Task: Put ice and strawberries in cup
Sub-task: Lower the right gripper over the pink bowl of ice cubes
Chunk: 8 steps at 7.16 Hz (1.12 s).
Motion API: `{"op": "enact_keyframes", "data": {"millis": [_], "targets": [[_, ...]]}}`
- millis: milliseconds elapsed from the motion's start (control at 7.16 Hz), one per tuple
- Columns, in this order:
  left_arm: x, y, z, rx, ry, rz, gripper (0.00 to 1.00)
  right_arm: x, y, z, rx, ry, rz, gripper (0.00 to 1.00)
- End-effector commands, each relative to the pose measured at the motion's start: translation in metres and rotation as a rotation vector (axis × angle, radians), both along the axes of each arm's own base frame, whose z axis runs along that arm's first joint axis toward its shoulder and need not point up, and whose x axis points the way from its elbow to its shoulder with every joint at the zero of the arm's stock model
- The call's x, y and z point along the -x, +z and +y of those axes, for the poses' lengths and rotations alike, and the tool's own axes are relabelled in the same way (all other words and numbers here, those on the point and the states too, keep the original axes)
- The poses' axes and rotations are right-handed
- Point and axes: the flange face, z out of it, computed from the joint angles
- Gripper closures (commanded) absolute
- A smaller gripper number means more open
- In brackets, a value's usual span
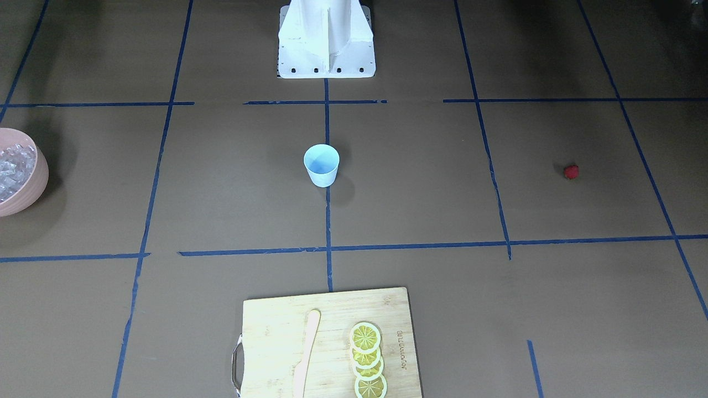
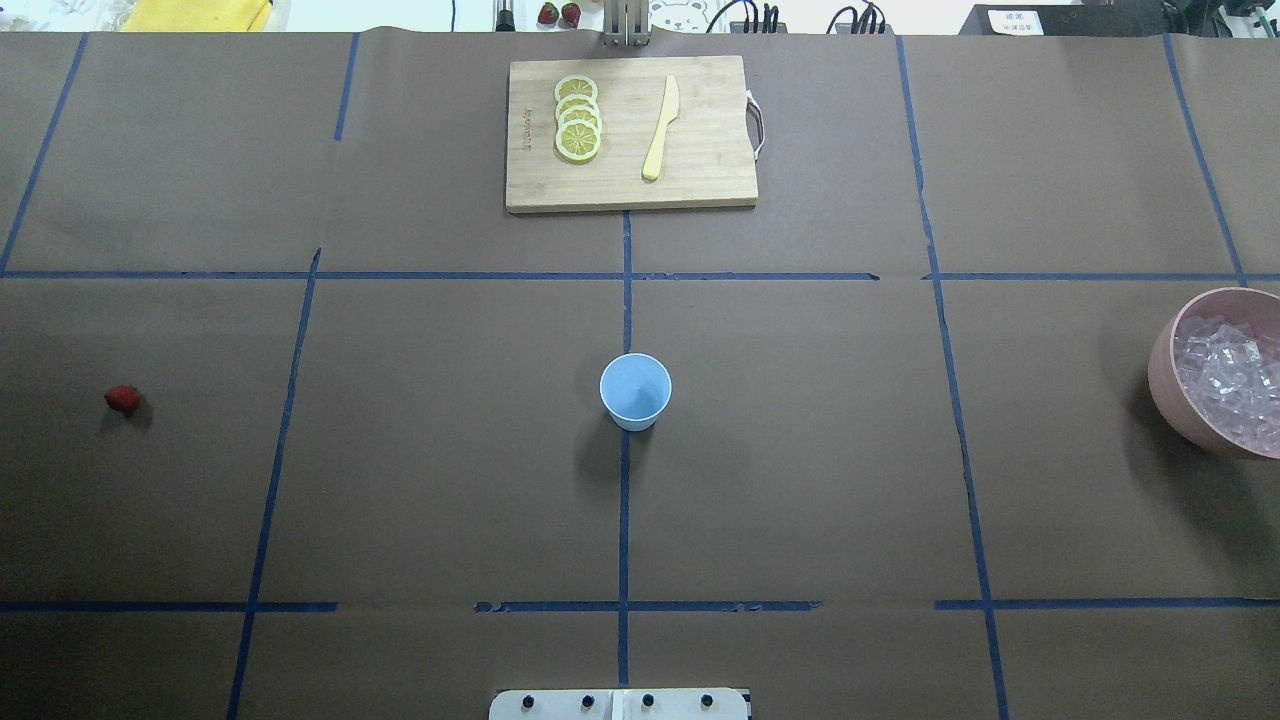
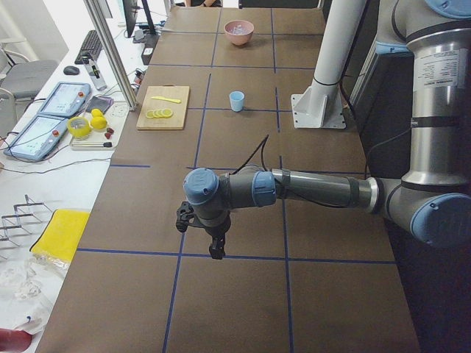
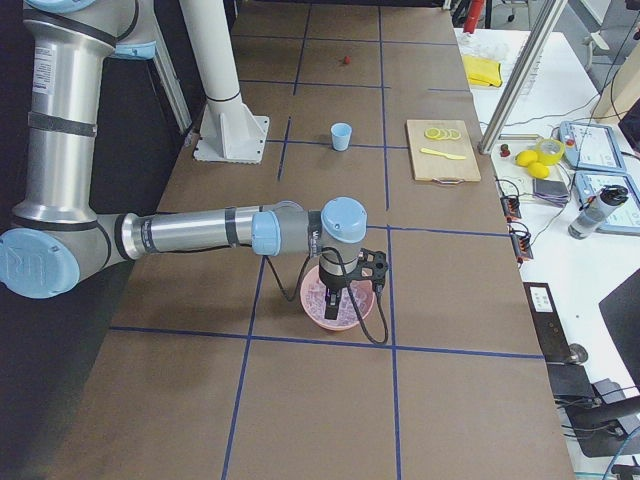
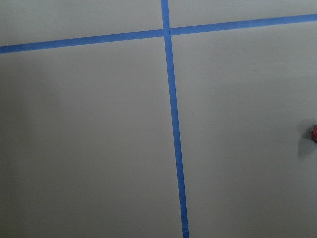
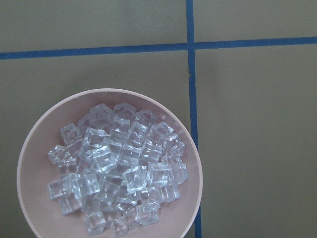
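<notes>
The light blue cup (image 2: 635, 390) stands upright at the table's middle, also in the front-facing view (image 1: 321, 165). One red strawberry (image 2: 122, 399) lies far to the robot's left and shows at the edge of the left wrist view (image 5: 314, 134). The ice (image 6: 116, 166) is heaped in a pink bowl (image 2: 1170, 390) far right. My left gripper (image 3: 215, 251) hangs above the table near the strawberry's end; it is open. My right gripper (image 4: 338, 298) hangs over the ice bowl; it is open.
A wooden cutting board (image 2: 700, 170) with several lemon slices (image 2: 578, 130) and a pale knife (image 2: 660, 125) lies at the far edge. The robot base (image 1: 326, 38) stands at the near edge. Blue tape lines cross the brown table.
</notes>
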Motion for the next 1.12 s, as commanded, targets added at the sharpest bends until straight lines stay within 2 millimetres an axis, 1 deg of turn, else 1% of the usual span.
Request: {"op": "enact_keyframes", "data": {"millis": [0, 279, 698, 838, 978], "targets": [[0.000, 0.001, 0.001, 0.001, 0.002, 0.000, 0.00, 0.001, 0.001, 0.001, -0.048, 0.000, -0.006, 0.00], [0.000, 0.001, 0.001, 0.001, 0.002, -0.001, 0.00, 0.018, -0.001, 0.000, -0.084, -0.042, -0.008, 0.00], [0.000, 0.002, 0.001, 0.004, 0.001, -0.003, 0.00, 0.017, 0.002, 0.004, -0.072, -0.041, -0.010, 0.00], [0.001, 0.002, 0.004, 0.005, -0.002, -0.003, 0.00, 0.017, 0.003, 0.003, -0.073, -0.040, -0.009, 0.00], [0.002, 0.004, 0.012, 0.008, 0.000, -0.001, 0.00, 0.018, 0.002, 0.003, -0.073, -0.040, -0.011, 0.00]]}}
